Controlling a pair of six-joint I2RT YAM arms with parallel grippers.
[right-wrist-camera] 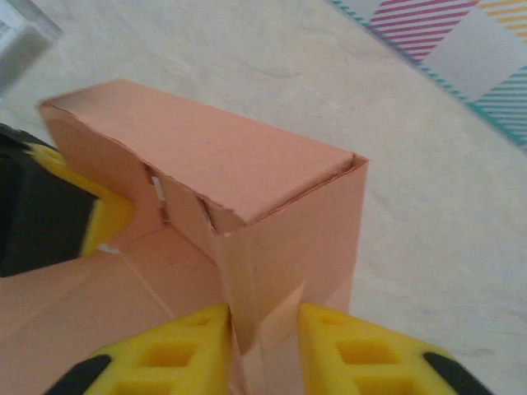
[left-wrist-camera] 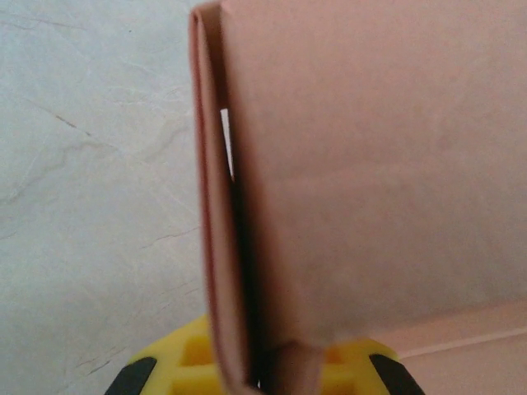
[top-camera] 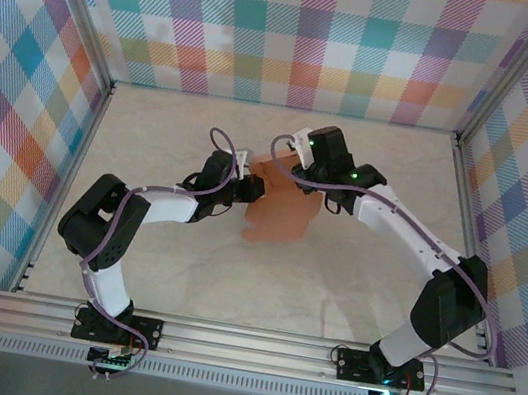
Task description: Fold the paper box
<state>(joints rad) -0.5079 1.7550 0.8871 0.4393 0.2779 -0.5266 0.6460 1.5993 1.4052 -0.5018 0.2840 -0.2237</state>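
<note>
A: At the middle of the table (top-camera: 371, 286), where's the paper box (top-camera: 279, 215)?
B: Between both bent arms, elbows outward. The left gripper (top-camera: 248, 191) is clenched on its edge and the right gripper (right-wrist-camera: 263, 321) pinches a folded wall.

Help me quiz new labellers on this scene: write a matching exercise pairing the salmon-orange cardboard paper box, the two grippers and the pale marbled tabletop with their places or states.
Column one:
1. salmon-orange cardboard paper box
2. left gripper
3. right gripper
4. pale marbled tabletop

Column two:
a. lies under the arms and the box
b. pinches the box's left edge
c. partly folded, between both grippers
d. fingers flank a flap at the box's far edge

Pairs: 1-c; 2-b; 3-d; 4-a
</note>
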